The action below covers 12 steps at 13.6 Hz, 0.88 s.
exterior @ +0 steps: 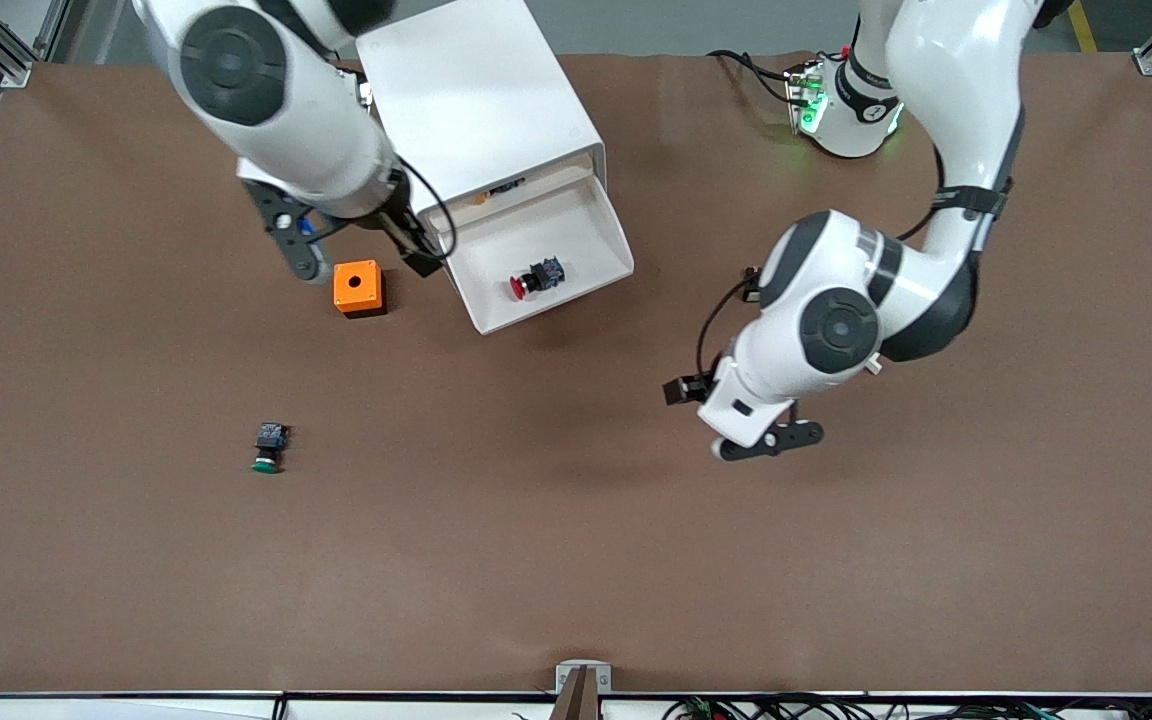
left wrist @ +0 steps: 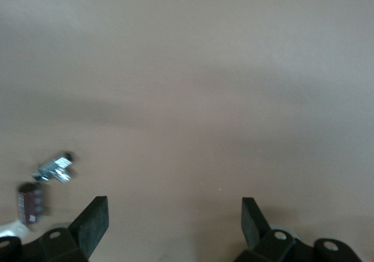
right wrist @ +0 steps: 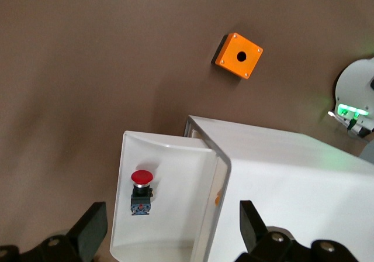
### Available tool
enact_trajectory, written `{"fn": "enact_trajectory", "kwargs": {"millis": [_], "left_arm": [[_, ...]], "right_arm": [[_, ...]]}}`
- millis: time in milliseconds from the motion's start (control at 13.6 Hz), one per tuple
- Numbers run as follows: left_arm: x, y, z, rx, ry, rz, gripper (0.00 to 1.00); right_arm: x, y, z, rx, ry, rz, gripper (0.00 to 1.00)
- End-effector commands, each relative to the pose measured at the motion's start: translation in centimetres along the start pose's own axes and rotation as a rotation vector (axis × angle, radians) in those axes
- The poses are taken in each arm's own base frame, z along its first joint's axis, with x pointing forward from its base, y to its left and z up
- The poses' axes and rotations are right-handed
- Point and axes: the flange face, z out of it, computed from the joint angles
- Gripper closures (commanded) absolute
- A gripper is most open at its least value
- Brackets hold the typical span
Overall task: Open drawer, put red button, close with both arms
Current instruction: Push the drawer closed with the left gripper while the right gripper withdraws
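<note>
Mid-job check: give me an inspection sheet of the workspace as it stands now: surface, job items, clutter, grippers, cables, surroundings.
Surface: brown table, flat, no spills seen.
Drawer: drawer pulled out of the white cabinet, open.
Red button: red button lies on its side in the drawer.
Clutter: orange box beside the drawer, toward the right arm's end; green button nearer the front camera, on its side.
Grippers: left gripper open, empty, over bare table; right gripper open, empty, over the drawer and cabinet.
Cables: black cable at the left arm's base; more along the table's near edge.
Surroundings: aluminium frame posts at the corners.
</note>
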Motion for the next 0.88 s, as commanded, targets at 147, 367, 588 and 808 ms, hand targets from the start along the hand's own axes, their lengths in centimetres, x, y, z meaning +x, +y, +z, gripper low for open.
{"fn": "enact_trajectory", "kwargs": {"millis": [147,367,588,808], "left_arm": [[-5.6,5.9,4.1,0.048,0.045,-0.037,0.0],[-9.0,9.5,7.0,0.052,0.068,-0.085,0.0],[-11.6,11.4,9.6,0.09,0.071,-0.073,0.0],[-14.1,13.0,10.7,0.101,0.063,-0.036,0.0]], "right_arm": [[7.8,7.8,-5.0,0.052,0.015,-0.324,0.0],[13.6,11.2,-5.5,0.058,0.023,-0.477,0.0],[18.7,13.1,-5.0,0.075,0.053,-0.592,0.0],[24.3,14.7,-3.4,0.113,0.105,-0.743,0.0]]}}
